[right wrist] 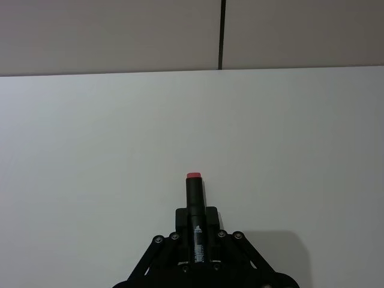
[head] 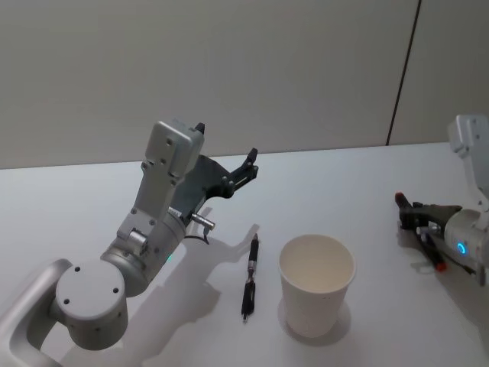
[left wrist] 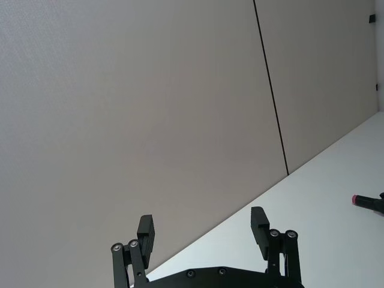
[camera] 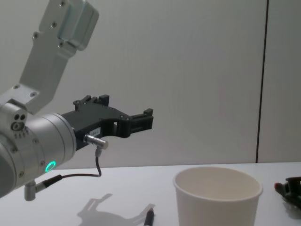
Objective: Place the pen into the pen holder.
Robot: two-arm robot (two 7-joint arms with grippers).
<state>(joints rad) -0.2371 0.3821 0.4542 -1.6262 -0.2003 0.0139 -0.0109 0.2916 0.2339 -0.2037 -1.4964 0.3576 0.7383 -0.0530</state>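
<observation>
A black pen (head: pixel 250 277) lies flat on the white table, just left of the pen holder (head: pixel 315 284), an off-white paper cup standing upright and empty. My left gripper (head: pixel 248 164) hangs open in the air above and behind this pen, its fingers (left wrist: pixel 144 234) spread with nothing between them. At the right edge of the table, my right gripper (head: pixel 412 216) is low and shut on a second black pen with a red end (right wrist: pixel 194 189), which sticks out forward past the fingertips.
The white table (head: pixel 344 183) runs back to a plain grey wall with a dark vertical seam (head: pixel 403 73). Bare tabletop lies between the cup and the right gripper.
</observation>
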